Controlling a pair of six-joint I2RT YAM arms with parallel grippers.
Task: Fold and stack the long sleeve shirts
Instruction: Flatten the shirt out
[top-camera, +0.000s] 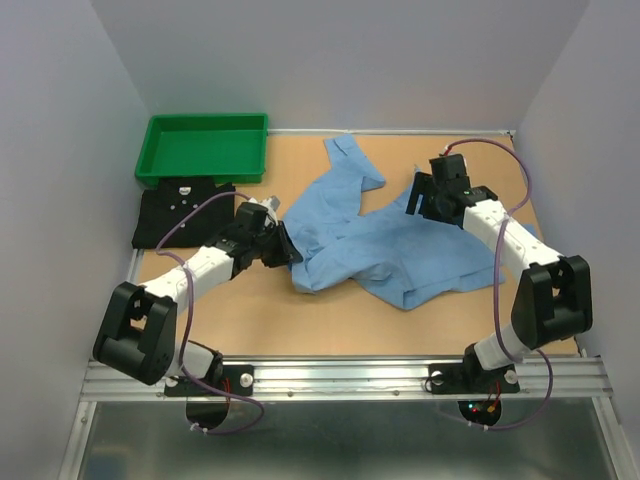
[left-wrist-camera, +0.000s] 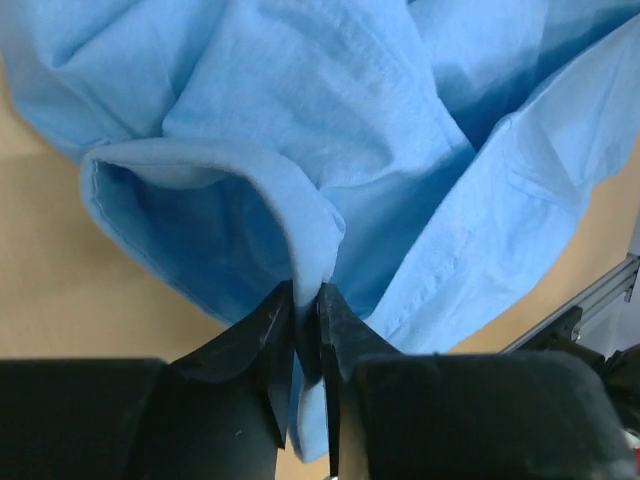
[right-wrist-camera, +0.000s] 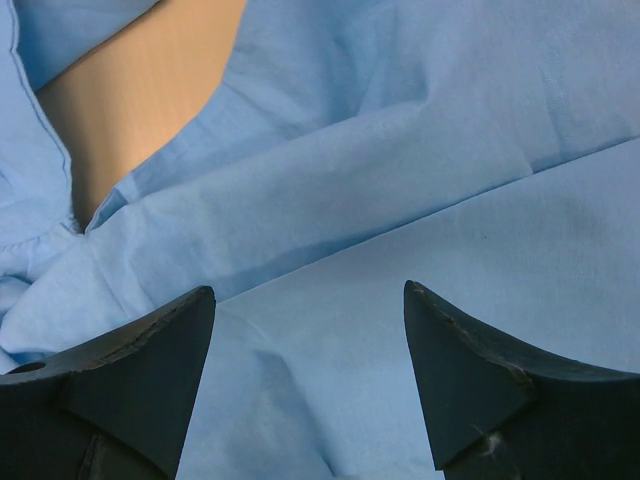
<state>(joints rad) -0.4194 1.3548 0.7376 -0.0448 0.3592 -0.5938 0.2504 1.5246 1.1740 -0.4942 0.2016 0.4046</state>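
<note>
A light blue long sleeve shirt (top-camera: 385, 245) lies crumpled across the middle of the table, one sleeve reaching toward the back. My left gripper (top-camera: 288, 246) is at its left edge, shut on a fold of the blue cloth (left-wrist-camera: 312, 262); in the left wrist view the fabric is pinched between the two black fingers (left-wrist-camera: 345, 325). My right gripper (top-camera: 420, 196) hovers over the shirt's right side with its jaws wide apart and only flat blue cloth (right-wrist-camera: 320, 340) beneath them. A black shirt (top-camera: 180, 212), folded into a rectangle, lies at the left in front of the tray.
A green plastic tray (top-camera: 205, 146) stands at the back left corner. Bare wooden table (top-camera: 250, 310) shows in front of the blue shirt. Grey walls close in the left, right and back sides; a metal rail (top-camera: 350, 375) runs along the near edge.
</note>
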